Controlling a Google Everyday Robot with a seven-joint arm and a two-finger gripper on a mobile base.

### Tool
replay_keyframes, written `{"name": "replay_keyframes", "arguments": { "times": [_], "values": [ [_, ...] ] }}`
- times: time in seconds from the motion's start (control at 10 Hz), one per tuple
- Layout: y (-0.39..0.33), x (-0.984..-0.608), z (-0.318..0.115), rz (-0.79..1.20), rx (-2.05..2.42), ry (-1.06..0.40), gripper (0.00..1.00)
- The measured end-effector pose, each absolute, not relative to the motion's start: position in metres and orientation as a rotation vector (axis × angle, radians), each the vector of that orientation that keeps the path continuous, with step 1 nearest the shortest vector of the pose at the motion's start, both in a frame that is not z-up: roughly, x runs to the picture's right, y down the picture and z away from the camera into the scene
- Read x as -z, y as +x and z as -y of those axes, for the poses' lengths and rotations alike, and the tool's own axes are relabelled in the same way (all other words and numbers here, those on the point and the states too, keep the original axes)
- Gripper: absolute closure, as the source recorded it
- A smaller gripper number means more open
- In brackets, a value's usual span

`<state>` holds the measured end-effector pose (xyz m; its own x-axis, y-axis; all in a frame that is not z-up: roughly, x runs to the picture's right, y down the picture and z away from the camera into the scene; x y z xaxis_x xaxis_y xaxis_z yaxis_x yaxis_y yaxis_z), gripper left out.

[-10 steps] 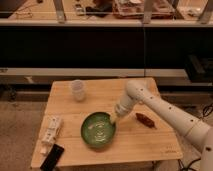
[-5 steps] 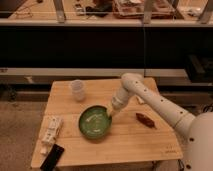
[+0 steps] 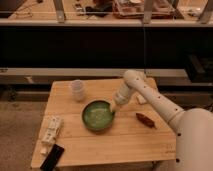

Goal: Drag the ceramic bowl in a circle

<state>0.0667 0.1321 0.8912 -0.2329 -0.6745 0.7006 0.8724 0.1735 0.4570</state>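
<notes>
one relation is deciding my coming move: my gripper (image 3: 115, 106) is holding the rim of the ceramic bowl (image 3: 98, 115) at about 2 o'clock, so the bowl's centre is lying toward 8 o'clock from me. the bowl is sitting mid-table (image 3: 125, 145), holding nothing. the small cup (image 3: 78, 90) at 11 o'clock is looking empty too.

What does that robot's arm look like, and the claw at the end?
The arm is smooth, white and rounded, built of thick tube-like segments with bulging joints. It narrows to a pale claw at the rim of the green ceramic bowl. Small dark dots show along the arm.
</notes>
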Motion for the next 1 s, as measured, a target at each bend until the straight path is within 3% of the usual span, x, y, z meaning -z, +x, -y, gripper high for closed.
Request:
{"name": "replay_keyframes", "arguments": {
  "times": [0.4, 1.0],
  "values": [
    [0.126, -0.900, -0.141, 0.983, 1.375, -0.279, 1.00],
    [0.192, -0.843, -0.188, 0.842, 1.461, -0.338, 1.00]
  ]
}}
